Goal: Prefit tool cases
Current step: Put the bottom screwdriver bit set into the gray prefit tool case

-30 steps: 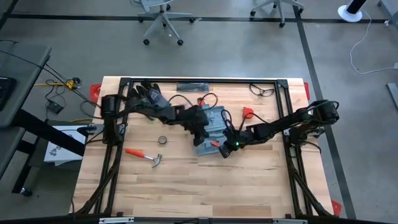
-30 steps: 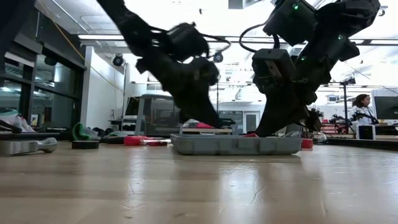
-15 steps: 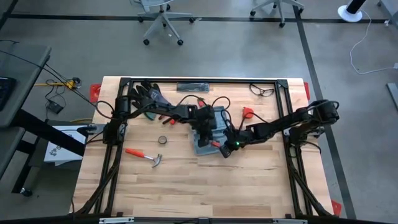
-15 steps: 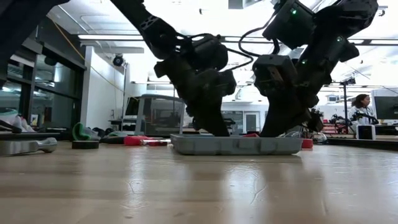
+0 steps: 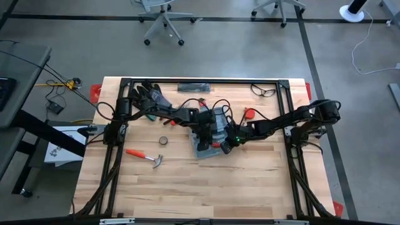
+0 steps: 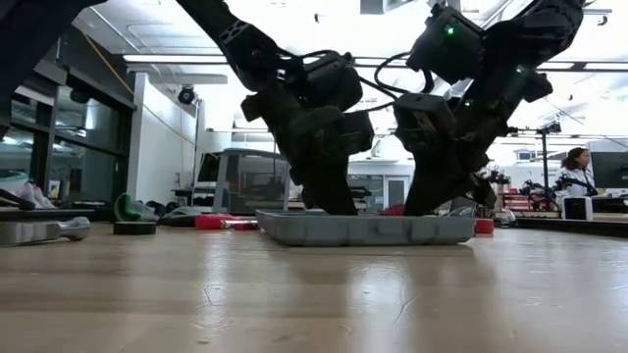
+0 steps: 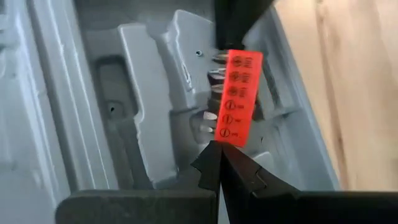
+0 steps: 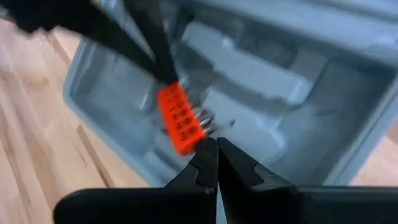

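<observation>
The blue-grey tool case (image 5: 201, 149) lies open and flat on the table's middle, its moulded recesses facing up (image 7: 124, 93) (image 8: 280, 81). In one recess lies an orange-red bit holder (image 7: 238, 93) (image 8: 179, 121) with metal bits. My left gripper (image 7: 217, 165) (image 5: 209, 134) reaches over the case from the left and is shut at one end of the holder. My right gripper (image 8: 214, 162) (image 5: 224, 145) comes in from the right and is shut at the holder's other end. In the low view both grippers (image 6: 334, 201) (image 6: 422, 201) dip into the case (image 6: 363, 228). My left gripper touches one short end of the bit holder (image 7: 225, 142) with its shut fingertips, slanting down from the table's left. The holder lies in the case's recess. My right gripper meets the opposite short end (image 8: 194, 148) with its shut fingertips, slanting down from the table's right, along the holder's length.
A hammer with an orange handle (image 5: 145, 156) and a small tape roll (image 5: 163, 140) lie left of the case. Dark gloves (image 5: 150, 97) are at the far left, glasses (image 5: 264, 91) at the far right, and a red piece (image 5: 249, 114) right of the case.
My left gripper has moved down over the case and onto the bit holder, and its wrist has turned and tipped steeper. My right gripper has shifted a little toward the case's middle. Both stay shut.
</observation>
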